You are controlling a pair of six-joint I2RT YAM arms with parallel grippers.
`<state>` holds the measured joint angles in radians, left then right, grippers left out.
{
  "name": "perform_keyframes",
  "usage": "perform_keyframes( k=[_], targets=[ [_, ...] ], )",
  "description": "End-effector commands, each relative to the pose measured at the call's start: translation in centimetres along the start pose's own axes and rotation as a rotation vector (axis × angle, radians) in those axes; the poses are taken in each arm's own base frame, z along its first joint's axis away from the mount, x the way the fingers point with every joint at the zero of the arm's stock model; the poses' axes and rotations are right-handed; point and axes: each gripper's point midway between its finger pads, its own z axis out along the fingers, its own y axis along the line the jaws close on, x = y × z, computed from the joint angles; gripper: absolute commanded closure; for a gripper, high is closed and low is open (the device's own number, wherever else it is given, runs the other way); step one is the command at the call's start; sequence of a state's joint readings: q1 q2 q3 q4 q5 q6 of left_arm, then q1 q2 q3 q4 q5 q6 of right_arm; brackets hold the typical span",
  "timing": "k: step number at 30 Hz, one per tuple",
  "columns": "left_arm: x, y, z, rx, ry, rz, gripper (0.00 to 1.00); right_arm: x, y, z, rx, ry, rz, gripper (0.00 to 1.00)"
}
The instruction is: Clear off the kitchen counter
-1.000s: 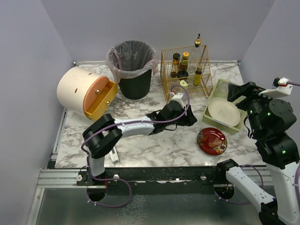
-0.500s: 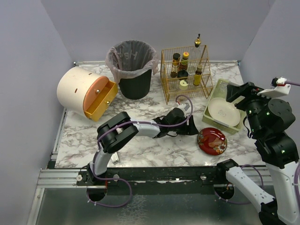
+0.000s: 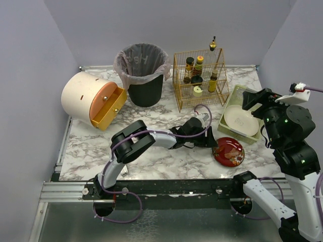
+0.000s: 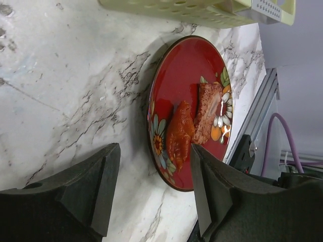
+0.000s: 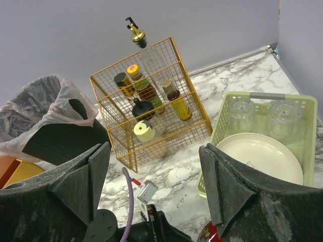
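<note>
The white marble kitchen counter (image 3: 166, 162) carries a red flowered plate (image 3: 228, 151) near its front right. In the left wrist view the plate (image 4: 176, 75) holds reddish food scraps (image 4: 194, 123). My left gripper (image 3: 210, 143) lies low on the counter at the plate's left rim. It is open (image 4: 154, 154), and the rim sits just ahead of the fingertips, with one finger (image 4: 209, 191) overlapping its edge; nothing is gripped. My right gripper (image 3: 252, 100) hangs high over the right side, open (image 5: 154, 166) and empty.
A green basket (image 3: 222, 121) with a white plate (image 5: 260, 159) and glasses stands right of centre. Behind are a gold wire rack (image 3: 199, 78) of bottles, a lined black bin (image 3: 144, 73) and a cream round box (image 3: 83, 96) with its orange drawer open.
My left arm has stretched further right and forward, from below the wire rack to the red plate's left rim. The right arm has hardly moved.
</note>
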<state>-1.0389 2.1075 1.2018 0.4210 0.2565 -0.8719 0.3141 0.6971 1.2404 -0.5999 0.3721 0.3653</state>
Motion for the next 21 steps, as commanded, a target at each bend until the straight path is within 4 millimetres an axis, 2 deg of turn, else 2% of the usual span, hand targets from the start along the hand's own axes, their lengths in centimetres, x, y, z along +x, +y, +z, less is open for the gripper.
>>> perform_keyframes(
  k=[1, 10, 21],
  targets=[
    [1.9, 1.4, 1.2, -0.044, 0.072, -0.017, 0.39, 0.5, 0.1, 0.2, -0.011, 0.012, -0.007, 0.22],
    [1.9, 3.4, 2.2, -0.160, 0.093, -0.020, 0.50, 0.4, 0.1, 0.2, -0.010, 0.008, -0.009, 0.22],
    [2.9, 3.5, 2.9, -0.173, 0.132, 0.005, 0.53, 0.5, 0.0, 0.3, -0.005, 0.008, -0.018, 0.22]
  ],
)
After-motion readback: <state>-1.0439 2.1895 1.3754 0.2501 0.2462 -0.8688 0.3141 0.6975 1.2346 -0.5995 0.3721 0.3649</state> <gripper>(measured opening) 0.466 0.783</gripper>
